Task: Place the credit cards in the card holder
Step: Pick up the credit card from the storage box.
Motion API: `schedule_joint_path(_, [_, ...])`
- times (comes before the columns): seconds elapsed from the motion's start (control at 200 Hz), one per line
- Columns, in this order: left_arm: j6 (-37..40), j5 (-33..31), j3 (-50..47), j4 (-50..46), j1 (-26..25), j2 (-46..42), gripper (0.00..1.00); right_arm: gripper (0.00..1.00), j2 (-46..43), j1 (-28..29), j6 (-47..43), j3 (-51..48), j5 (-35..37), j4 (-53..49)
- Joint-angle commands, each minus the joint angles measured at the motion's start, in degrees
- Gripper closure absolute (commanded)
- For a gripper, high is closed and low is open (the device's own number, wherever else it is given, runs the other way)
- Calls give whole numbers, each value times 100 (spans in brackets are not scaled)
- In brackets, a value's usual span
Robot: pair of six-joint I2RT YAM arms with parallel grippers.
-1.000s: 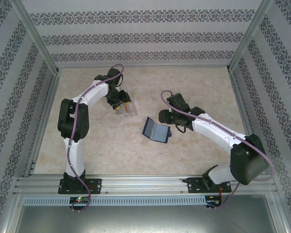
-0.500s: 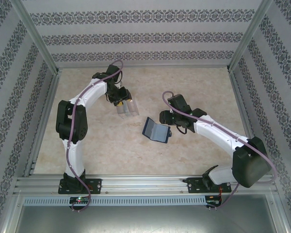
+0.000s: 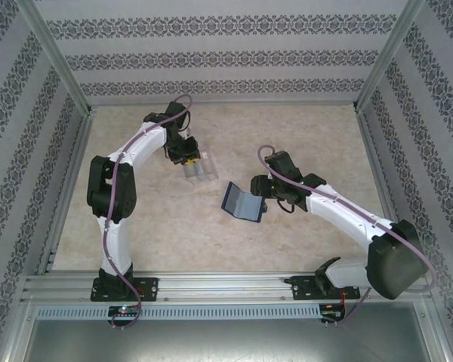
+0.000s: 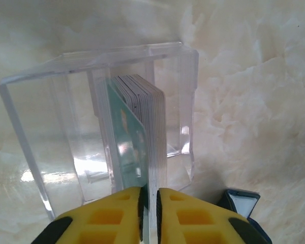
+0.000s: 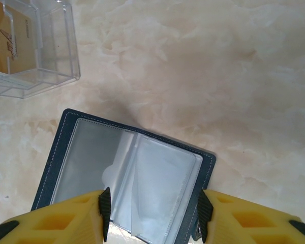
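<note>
1. Two arms work one marbled table (image 3: 309,128). Patterned walls close it on the left, far and right sides, and a metal rail runs along the near edge.
2. One clear plastic box (image 3: 200,170) stands left of centre. One card holder (image 3: 240,202) lies near the centre, well apart from the box, with bare tabletop between them.
3. The credit cards (image 4: 148,117) stand on edge as one tight stack inside the box. The edges are too closely packed to count. The face seen from the left wrist looks teal, and a face seen from the right wrist is orange.
4. The left gripper (image 4: 150,197) reaches into the open side of the box. Its yellow fingers (image 4: 119,213) are pressed almost together on the thin edge of the stack's outer card.
5. The card holder lies open, with its lighter inside and clear sleeves facing up. None of the cards is seen in it.
6. The right gripper (image 5: 152,216) hovers at the holder's near edge with its fingers spread narrower than one sleeve panel. They do not touch the holder.
7. Open room lies beyond both objects toward the far wall, and also to the right of the holder. Neither object sits against a wall or the rail.
</note>
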Motion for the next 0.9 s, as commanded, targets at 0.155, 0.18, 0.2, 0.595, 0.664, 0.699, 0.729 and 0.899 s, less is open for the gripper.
schedule_joint_path(0.155, [243, -107, 111, -384, -41, -139, 99, 48, -152, -43, 125, -17, -14, 44])
schedule_joint_path(0.18, [275, -99, 109, -399, -47, -161, 100, 49, -157, -46, 126, -16, -21, 45])
schedule_joint_path(0.2, [288, -107, 103, -414, -43, -169, 100, 48, -153, -44, 126, -21, -21, 46])
schedule_joint_path(0.595, [476, 211, 68, -900, 130, -925, 100, 48, -316, -29, -244, 619, 211, -398])
schedule_joint_path(0.664, [574, 133, 80, -1020, 173, -1124, 100, 49, -331, -30, -261, 742, 68, -283])
schedule_joint_path(0.699, [629, 97, 99, -1094, 205, -1208, 100, 49, -322, -34, -274, 794, -55, -224])
schedule_joint_path(0.729, [677, 94, 113, -1162, 228, -1269, 100, 49, -324, -30, -283, 840, -179, -132])
schedule_joint_path(0.899, [1005, 1306, -38, -1059, 518, -1784, 100, 49, -538, 115, -250, 988, -280, 350])
